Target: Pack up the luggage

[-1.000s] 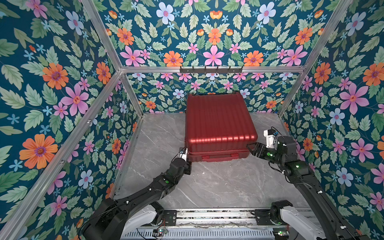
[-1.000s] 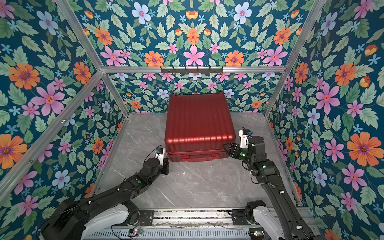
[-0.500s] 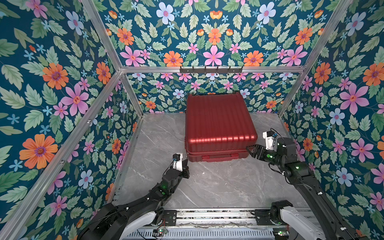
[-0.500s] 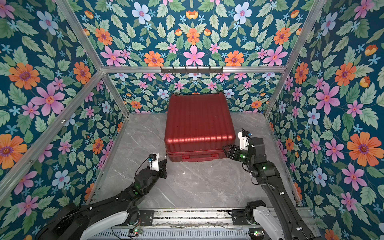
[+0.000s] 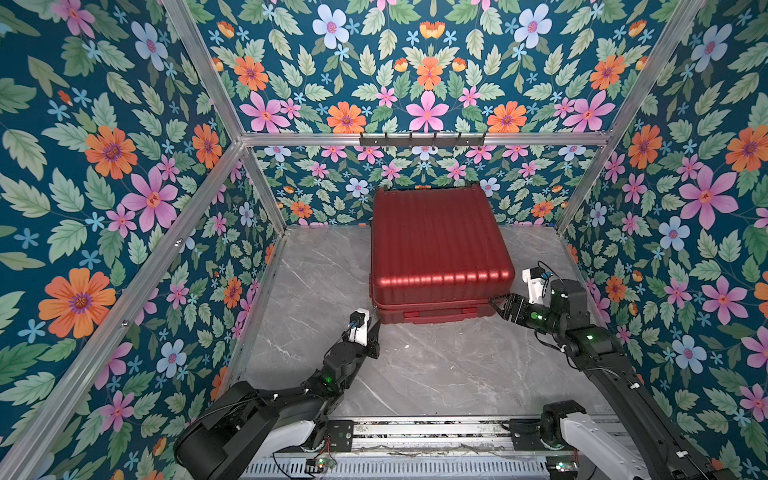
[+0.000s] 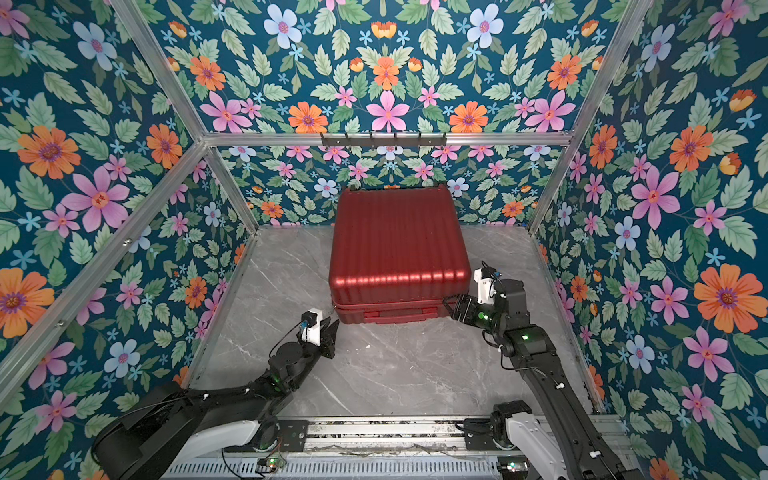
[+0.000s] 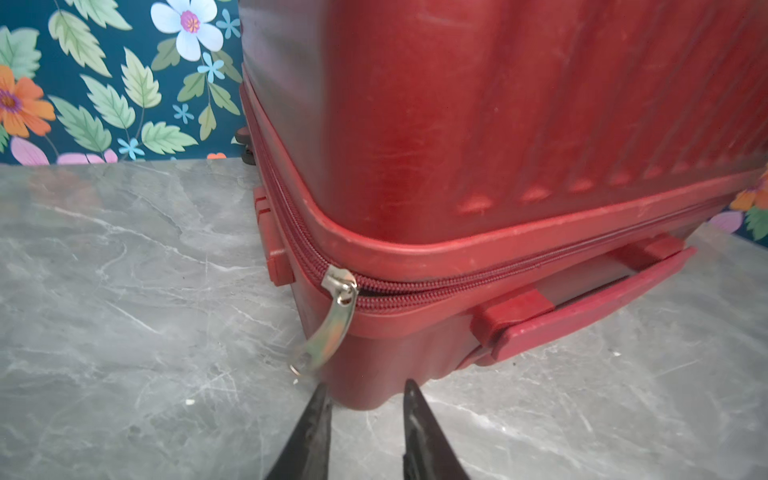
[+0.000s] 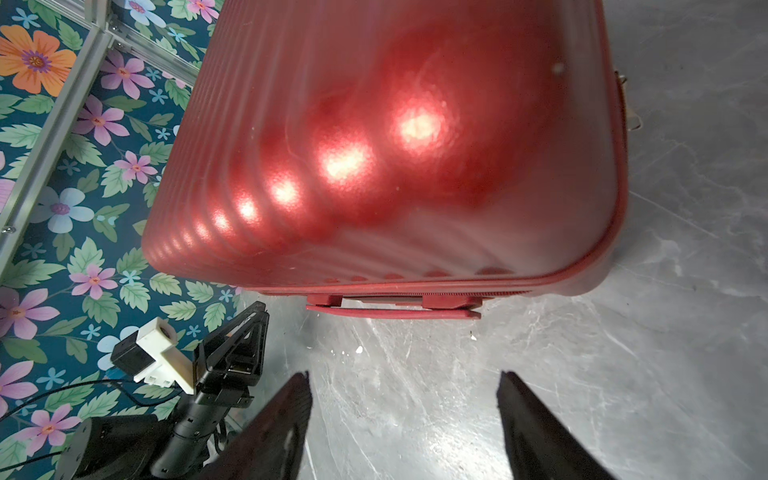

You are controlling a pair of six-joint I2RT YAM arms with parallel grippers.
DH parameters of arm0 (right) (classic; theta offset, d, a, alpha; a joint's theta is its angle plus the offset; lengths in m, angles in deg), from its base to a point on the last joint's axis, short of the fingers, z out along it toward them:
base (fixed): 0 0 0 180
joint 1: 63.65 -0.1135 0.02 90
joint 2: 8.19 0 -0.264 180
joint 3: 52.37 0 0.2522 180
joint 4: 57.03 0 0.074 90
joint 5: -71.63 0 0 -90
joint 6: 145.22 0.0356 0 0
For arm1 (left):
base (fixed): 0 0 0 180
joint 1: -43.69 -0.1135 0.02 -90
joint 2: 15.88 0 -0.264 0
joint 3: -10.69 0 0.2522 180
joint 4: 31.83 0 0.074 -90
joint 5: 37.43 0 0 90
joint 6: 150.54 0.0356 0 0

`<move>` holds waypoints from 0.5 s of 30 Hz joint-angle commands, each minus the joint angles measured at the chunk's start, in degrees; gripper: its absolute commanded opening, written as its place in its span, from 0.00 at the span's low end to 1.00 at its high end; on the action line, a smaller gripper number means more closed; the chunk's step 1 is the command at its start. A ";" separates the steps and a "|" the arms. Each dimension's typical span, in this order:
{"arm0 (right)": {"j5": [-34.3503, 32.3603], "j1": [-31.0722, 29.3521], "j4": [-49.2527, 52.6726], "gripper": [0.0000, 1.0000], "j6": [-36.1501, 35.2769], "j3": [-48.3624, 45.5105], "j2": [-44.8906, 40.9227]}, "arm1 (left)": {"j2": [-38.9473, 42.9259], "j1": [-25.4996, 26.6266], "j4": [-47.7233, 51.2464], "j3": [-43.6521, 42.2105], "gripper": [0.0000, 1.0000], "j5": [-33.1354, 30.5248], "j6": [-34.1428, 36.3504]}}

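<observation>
Both top views show ribbed dark-red luggage [image 5: 436,249].

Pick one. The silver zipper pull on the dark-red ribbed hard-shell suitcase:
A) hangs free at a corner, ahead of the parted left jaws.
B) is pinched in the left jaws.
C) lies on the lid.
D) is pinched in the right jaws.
A: the silver zipper pull dangles at a corner of the dark-red ribbed hard-shell suitcase; the left gripper has parted, empty jaws.
</observation>
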 commanded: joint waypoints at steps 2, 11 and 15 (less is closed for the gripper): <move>0.09 -0.04 -1.95 0.72 0.24 0.41 0.27 | -2.84 0.00 -7.40 0.36 0.32 -1.08 4.76; 0.16 -0.04 -1.40 0.72 0.53 0.62 0.30 | -9.22 -0.03 -11.56 2.19 0.31 -2.83 10.43; 0.09 -0.09 -1.24 0.72 0.72 0.76 0.17 | -11.24 -0.32 -14.45 2.52 0.27 -3.52 11.37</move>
